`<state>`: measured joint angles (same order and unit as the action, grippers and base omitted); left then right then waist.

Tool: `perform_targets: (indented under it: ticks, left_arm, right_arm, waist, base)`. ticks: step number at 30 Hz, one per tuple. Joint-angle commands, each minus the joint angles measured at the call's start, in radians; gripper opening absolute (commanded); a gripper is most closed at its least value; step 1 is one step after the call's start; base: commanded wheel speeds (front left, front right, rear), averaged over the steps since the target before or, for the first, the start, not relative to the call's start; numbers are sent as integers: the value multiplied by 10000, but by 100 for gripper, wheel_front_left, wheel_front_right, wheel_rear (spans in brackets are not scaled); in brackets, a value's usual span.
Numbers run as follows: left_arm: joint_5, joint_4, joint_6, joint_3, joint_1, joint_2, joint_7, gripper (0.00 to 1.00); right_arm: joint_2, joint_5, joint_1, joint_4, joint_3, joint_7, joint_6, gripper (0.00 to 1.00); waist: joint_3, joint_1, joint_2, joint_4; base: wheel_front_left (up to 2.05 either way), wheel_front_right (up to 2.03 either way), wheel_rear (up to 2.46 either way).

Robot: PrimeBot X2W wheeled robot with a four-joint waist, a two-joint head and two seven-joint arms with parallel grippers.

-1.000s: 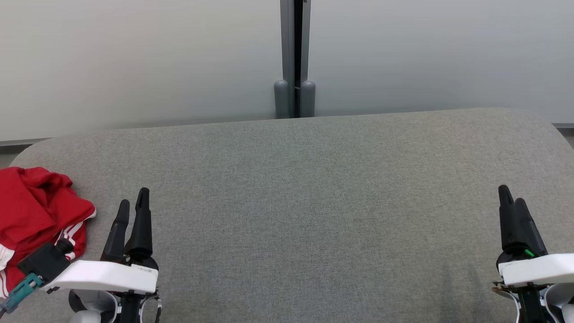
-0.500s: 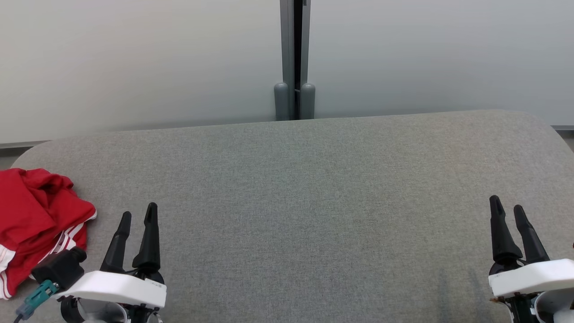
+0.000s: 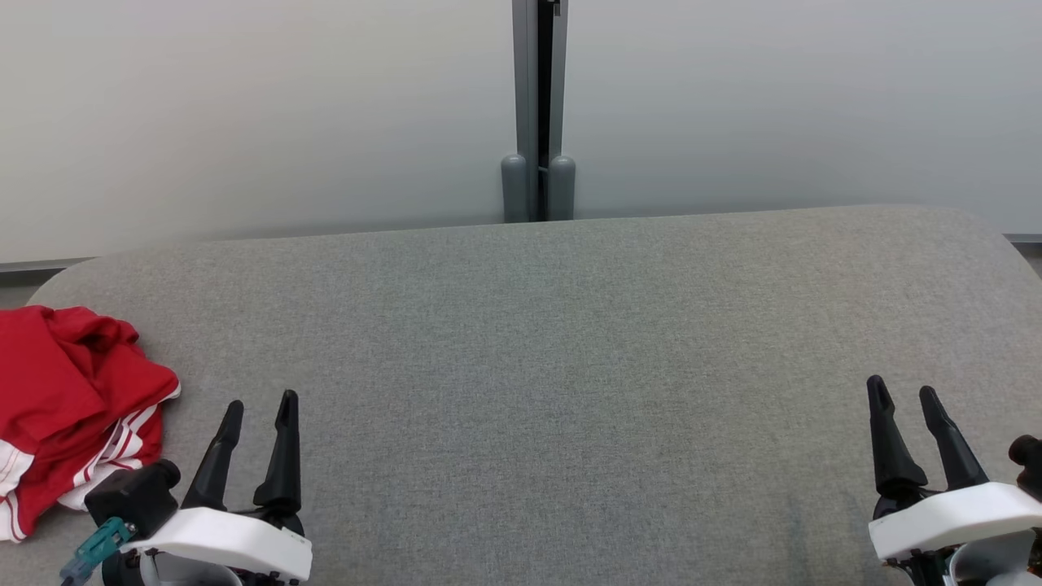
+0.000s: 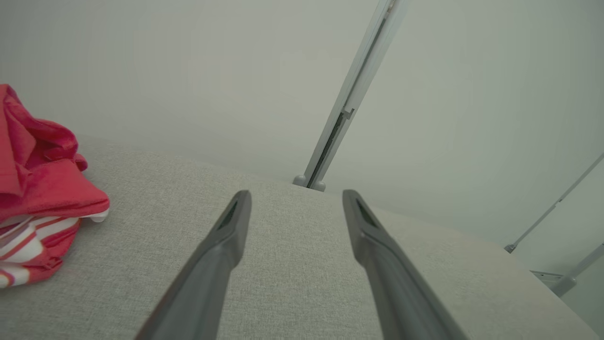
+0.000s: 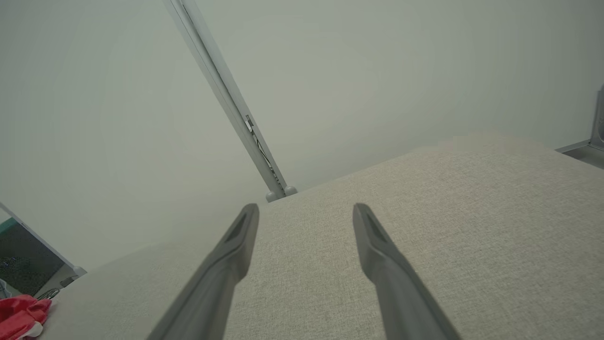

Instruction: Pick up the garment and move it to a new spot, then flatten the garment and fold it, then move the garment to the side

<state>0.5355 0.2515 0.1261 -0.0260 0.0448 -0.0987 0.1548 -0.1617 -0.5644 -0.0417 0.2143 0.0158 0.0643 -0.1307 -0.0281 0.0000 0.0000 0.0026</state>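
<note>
Red garment [image 3: 69, 407] lies crumpled at the left end of the grey bench [image 3: 553, 342]. Left gripper [image 3: 262, 400] hangs just beside it, jaws spread, holding nothing. Right gripper [image 3: 900, 386] is well apart at the right end, jaws spread too, empty.

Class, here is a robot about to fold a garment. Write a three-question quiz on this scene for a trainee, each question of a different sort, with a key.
1. True or false: the left gripper and the right gripper are both open and empty.
2. What colour are the stripes on the red garment? A white, B blue, C black.
3. Fill in: the garment lies crumpled at the robot's ___ end of the grey surface.

Key: 1 true; 2 A; 3 left.
</note>
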Motion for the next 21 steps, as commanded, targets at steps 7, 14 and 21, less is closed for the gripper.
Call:
perform_targets:
  ticks: [7,14,21]
  left_arm:
    - [-851,188,-8,-79,-65,-63,248,100]
    - [-1354,318,-24,-55,-94,-39,394,100]
    - [-2030,494,-101,-28,-65,-60,542,100]
  right_arm:
    - [-142,891,-41,51,104,193,0,100]
    - [-158,1436,16,59,150,213,0,100]
    - [-177,1998,35,40,223,292,0,100]
  waist:
    - [-58,0,0,-11]
    - [-90,0,0,-23]
    - [-115,0,0,-34]
  base:
    - [0,0,0]
    - [0,0,0]
    - [0,0,0]
